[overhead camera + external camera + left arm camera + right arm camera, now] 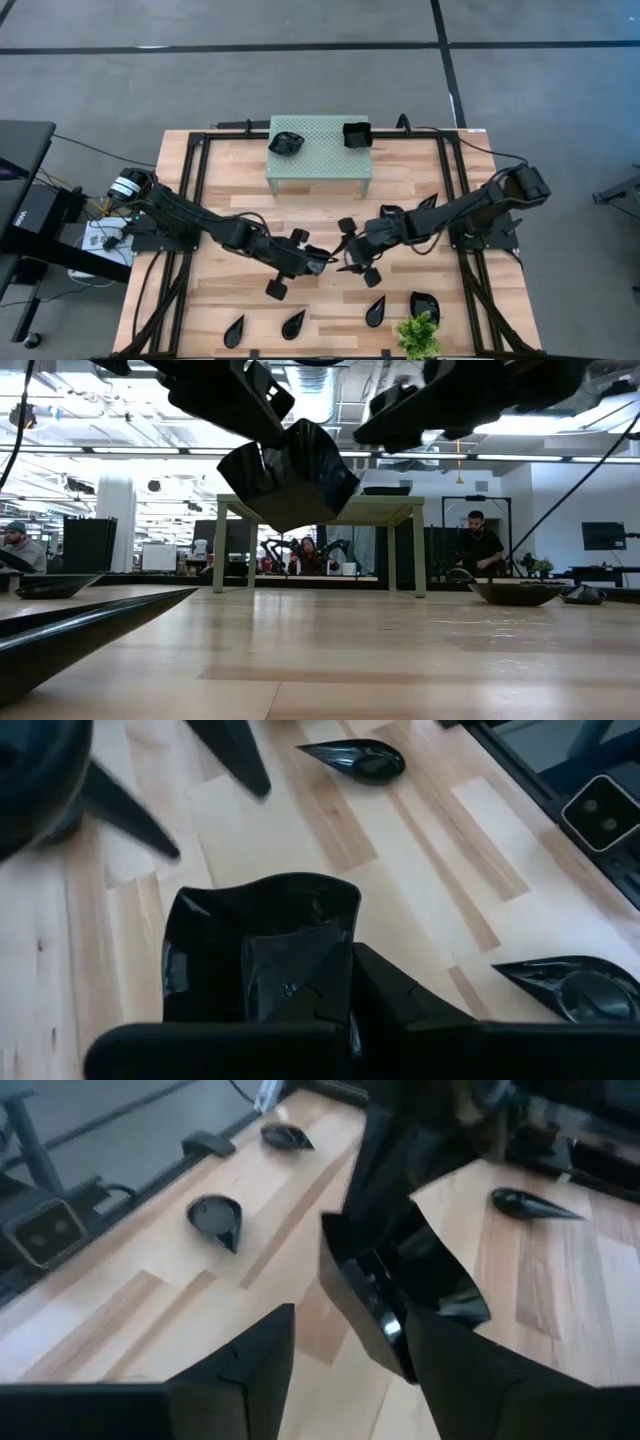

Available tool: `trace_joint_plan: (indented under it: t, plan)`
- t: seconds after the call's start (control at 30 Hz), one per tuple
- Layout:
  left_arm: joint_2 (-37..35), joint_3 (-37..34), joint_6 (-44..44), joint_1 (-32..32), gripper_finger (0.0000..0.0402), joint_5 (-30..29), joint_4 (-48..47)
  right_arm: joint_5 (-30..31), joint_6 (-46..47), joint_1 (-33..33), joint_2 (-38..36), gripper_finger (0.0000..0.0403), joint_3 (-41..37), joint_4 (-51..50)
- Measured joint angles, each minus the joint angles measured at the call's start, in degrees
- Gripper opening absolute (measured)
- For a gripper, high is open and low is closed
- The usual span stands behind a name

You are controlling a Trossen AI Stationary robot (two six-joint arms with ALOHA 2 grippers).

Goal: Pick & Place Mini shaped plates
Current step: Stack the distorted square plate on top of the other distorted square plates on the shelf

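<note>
My left gripper (316,262) is shut on a glossy black wavy-edged square mini plate (290,472) and holds it above the table's middle. My right gripper (350,1318) faces it from the right. It is open, with its fingers still short of the plate. Two more black plates (286,142) (357,133) rest on the pale green perforated stand (320,160) at the far side. Several teardrop plates (294,322) lie flat along the near edge. My left gripper pinches the square plate's rim wall (345,955) at one side, one finger (300,985) inside the dish and the other outside. It comes slanting down from the table's left. The plate hangs tilted, lifted clear of the table. My right gripper does not yet touch the plate.
A small green plant (418,335) stands at the near right edge beside a teardrop plate (424,305). Bare wood lies between the stand and the grippers. In the low view, people sit in the room beyond the table.
</note>
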Motion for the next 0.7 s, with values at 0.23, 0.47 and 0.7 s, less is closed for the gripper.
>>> trace_joint_plan:
  t: [0.23,0.47,0.7]
  plan:
    - [0.0,0.0,0.0,-0.4,0.0007,0.1,0.0,-4.8,0.0,-0.1,5.6,0.0156,5.1,-3.2]
    - [0.0,0.0,0.0,-0.4,0.0008,3.4,0.9,-6.0,0.0,-1.4,8.8,0.0108,8.1,-5.1]
    - [0.0,0.0,0.0,-0.4,0.0008,3.4,1.5,-9.0,-0.1,-2.6,8.9,0.0073,8.7,-5.4]
